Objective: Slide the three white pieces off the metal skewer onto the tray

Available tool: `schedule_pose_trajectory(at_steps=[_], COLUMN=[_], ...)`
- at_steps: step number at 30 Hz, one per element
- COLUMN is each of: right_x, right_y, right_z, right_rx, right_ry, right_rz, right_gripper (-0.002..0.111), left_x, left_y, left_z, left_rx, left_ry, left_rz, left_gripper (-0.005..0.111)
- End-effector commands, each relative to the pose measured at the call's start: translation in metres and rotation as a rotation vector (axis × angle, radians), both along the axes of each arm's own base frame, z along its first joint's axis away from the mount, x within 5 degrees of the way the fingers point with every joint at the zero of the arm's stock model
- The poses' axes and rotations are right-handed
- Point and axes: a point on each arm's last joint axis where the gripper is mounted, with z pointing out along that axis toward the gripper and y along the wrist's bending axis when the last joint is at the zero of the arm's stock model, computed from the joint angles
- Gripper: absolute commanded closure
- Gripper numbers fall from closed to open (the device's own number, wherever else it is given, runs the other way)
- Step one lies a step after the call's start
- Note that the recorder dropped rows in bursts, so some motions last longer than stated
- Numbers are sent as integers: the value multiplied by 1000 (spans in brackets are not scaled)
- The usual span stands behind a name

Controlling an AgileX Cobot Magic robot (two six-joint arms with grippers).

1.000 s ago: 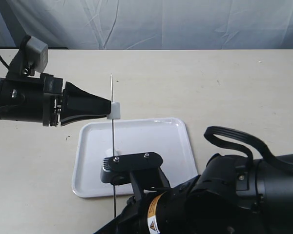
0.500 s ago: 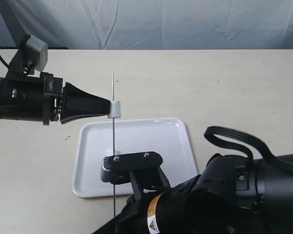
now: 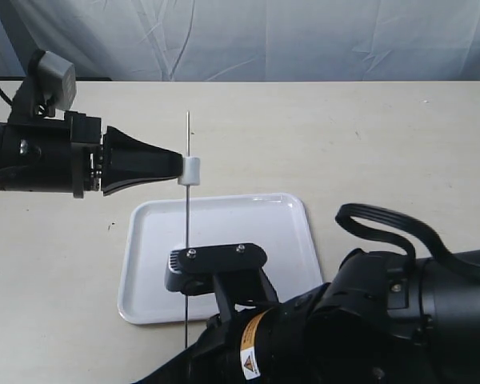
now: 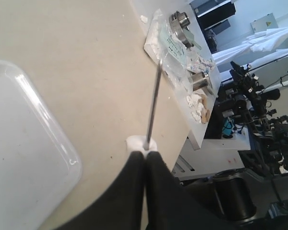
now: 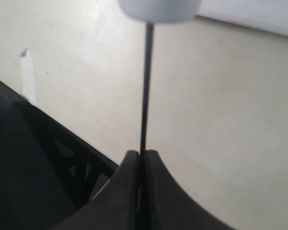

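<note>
One white piece (image 3: 191, 170) sits on the upright metal skewer (image 3: 188, 216), a little below its far tip. My left gripper (image 3: 180, 170) reaches in from the left, shut, its tips pinching the near edge of that piece (image 4: 137, 143). The skewer (image 4: 153, 96) runs on past it. My right gripper (image 5: 143, 154) is shut on the skewer (image 5: 146, 86) lower down; in the exterior view my right arm hides it. The piece (image 5: 159, 8) shows beyond it. The white tray (image 3: 288, 240) lies under the skewer. The other white pieces are out of sight.
My right arm's black bulk (image 3: 368, 320) and its bracket (image 3: 216, 262) cover the tray's near edge. Plastic bags and metal parts (image 4: 180, 33) lie near a side edge of the table. Beige tabletop (image 3: 368, 136) surrounds the tray.
The skewer, the white piece and my left gripper have shifted together slightly up in the exterior view. The piece keeps its place on the skewer.
</note>
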Motion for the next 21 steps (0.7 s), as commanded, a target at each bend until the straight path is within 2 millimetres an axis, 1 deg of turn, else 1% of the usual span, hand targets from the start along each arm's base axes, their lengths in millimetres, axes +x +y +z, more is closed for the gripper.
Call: schedule_pose_trajectory(at_steps=[1, 6, 8, 15, 21], right_x=[-2, -4, -4, -5, -6], right_y=[-1, -1, -1, -2, -3], right_z=[-11, -25, -28, -29, -30], right_rx=[-56, -125, -138, -154, -170], right_ry=[22, 60, 66, 73, 80], right_rz=[19, 26, 29, 44, 57], right_gripper=[109, 109, 109, 109, 109], left_x=[4, 6, 7, 11, 13], left_y=[-1, 0, 0, 2, 2], left_z=[8, 8, 7, 4, 7], left_rx=[-64, -53, -41, -3, -39], left_ry=[-13, -36, -36, -58, -61], left_rz=[52, 66, 81, 119, 145], left_gripper=[107, 107, 107, 107, 107])
